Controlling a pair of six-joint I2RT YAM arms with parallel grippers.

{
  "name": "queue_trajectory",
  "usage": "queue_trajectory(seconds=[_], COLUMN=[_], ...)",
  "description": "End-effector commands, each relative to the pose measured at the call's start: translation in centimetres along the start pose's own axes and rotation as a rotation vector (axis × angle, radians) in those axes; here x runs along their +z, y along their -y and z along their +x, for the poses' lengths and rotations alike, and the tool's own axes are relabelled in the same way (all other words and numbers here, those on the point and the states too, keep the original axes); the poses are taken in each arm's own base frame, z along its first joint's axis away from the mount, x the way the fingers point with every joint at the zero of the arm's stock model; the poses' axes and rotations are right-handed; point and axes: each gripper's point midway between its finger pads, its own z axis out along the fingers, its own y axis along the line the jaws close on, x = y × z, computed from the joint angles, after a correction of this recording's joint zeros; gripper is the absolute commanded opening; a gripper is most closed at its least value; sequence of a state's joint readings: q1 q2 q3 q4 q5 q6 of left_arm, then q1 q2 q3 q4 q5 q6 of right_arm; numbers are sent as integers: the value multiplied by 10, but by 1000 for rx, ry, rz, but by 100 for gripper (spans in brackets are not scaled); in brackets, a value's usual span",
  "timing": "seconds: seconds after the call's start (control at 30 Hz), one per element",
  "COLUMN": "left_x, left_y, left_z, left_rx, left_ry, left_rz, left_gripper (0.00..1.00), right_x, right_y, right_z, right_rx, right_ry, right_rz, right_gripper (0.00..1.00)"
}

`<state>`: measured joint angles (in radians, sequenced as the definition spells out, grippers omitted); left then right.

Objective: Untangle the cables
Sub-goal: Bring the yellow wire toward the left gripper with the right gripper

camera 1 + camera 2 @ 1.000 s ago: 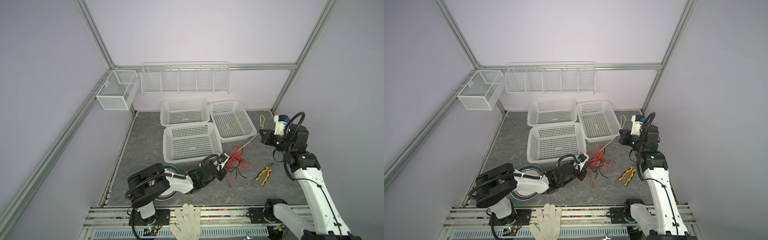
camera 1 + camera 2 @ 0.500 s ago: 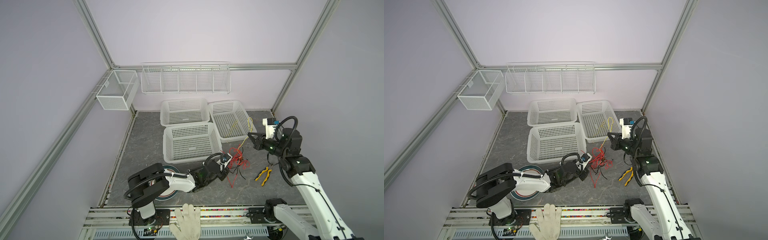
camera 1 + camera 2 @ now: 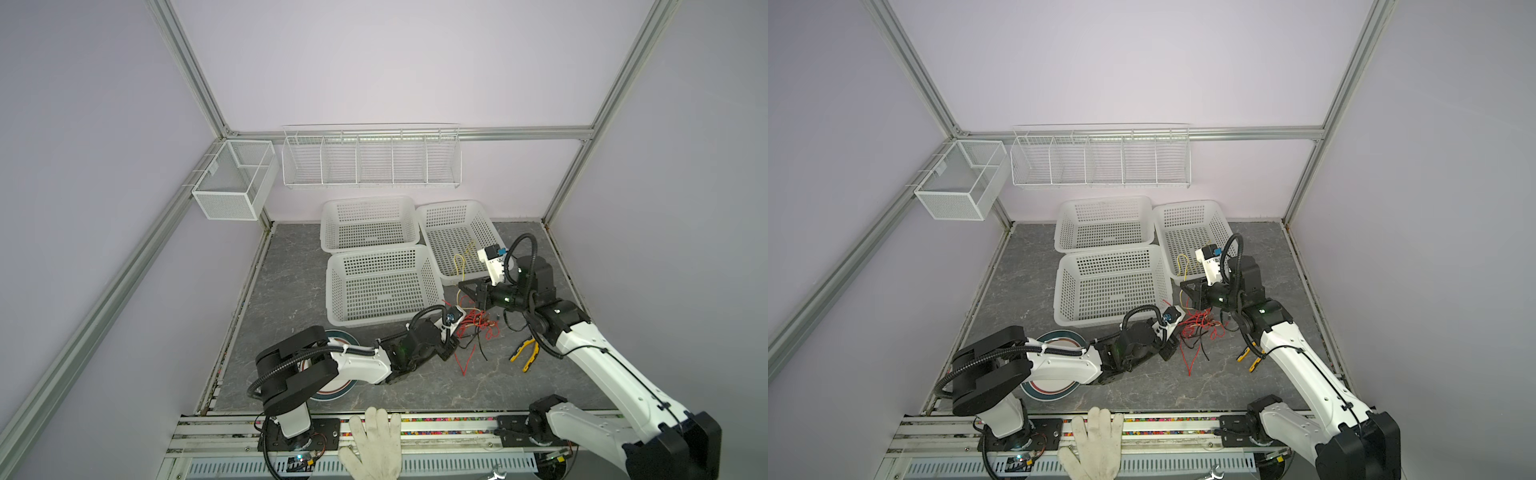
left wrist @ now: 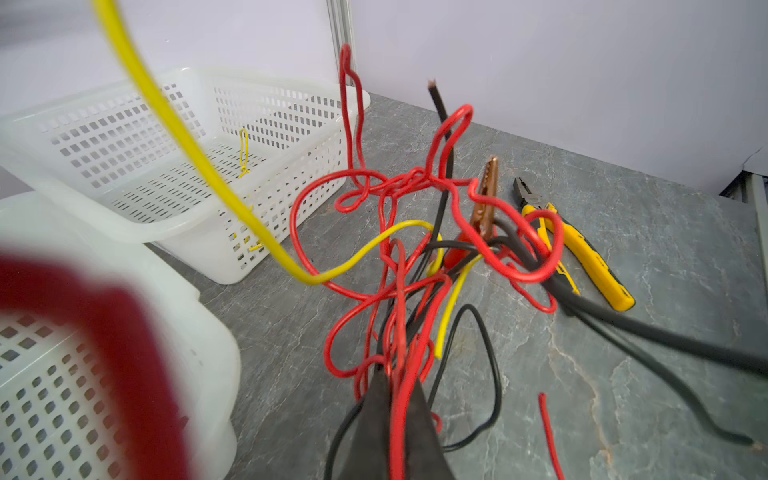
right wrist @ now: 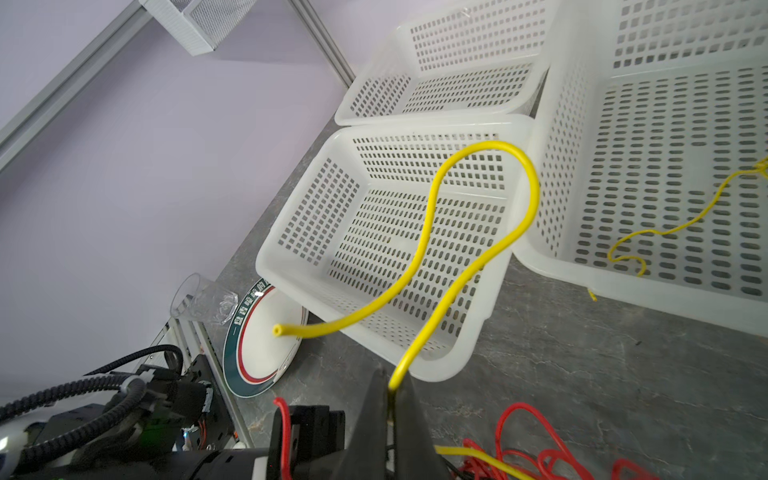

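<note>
**Yellow cable half out, knot not yet undone**

Your right gripper is clamped on the yellow cable. From the jaws it arches up and ends free in the air in front of the near basket. Your left gripper is closed on a red cable at the near edge of the tangle, low over the table.

The cables lie as one red, yellow and black knot on the table, between your two grippers and just beside the near basket's corner. The pliers lie near them on the right. In the left wrist view the yellow cable runs down into the knot and threads among red loops, with a copper clip standing in the middle.

You appear to be at the pull-apart step, with the left side anchoring and the right drawing yellow out. Most of the untangling looks undone. A thin yellow wire already lies in the right-hand basket, so that is likely the drop place.

Next, lift the right gripper slowly away from the knot while the left holds firm. Watch where yellow crosses red. If the whole bundle rises, stop and regrip closer to the snag.
</note>
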<state>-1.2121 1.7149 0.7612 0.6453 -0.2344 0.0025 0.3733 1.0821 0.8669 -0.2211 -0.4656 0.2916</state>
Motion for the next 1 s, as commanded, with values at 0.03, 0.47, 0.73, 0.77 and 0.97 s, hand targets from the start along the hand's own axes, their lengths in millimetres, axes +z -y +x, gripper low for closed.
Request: queue_trajectory(seconds=[0.03, 0.47, 0.73, 0.77, 0.97], left_x=[2, -12, -22, -24, -29], left_y=[6, 4, 0, -1, -14], left_z=[-16, -18, -34, -38, -60], left_rx=[6, -6, -37, -37, -36], left_ry=[54, 90, 140, 152, 183], left_rz=[20, 25, 19, 13, -57], left_gripper=[0, 32, 55, 59, 66], right_x=[2, 7, 6, 5, 0], right_y=[-18, -8, 11, 11, 9], right_z=[-18, -24, -8, -8, -7], right_rx=[-29, -38, -65, -68, -79], right_ry=[63, 49, 8, 8, 23], right_rz=[-76, -10, 88, 87, 92], right_gripper=[7, 7, 7, 7, 7])
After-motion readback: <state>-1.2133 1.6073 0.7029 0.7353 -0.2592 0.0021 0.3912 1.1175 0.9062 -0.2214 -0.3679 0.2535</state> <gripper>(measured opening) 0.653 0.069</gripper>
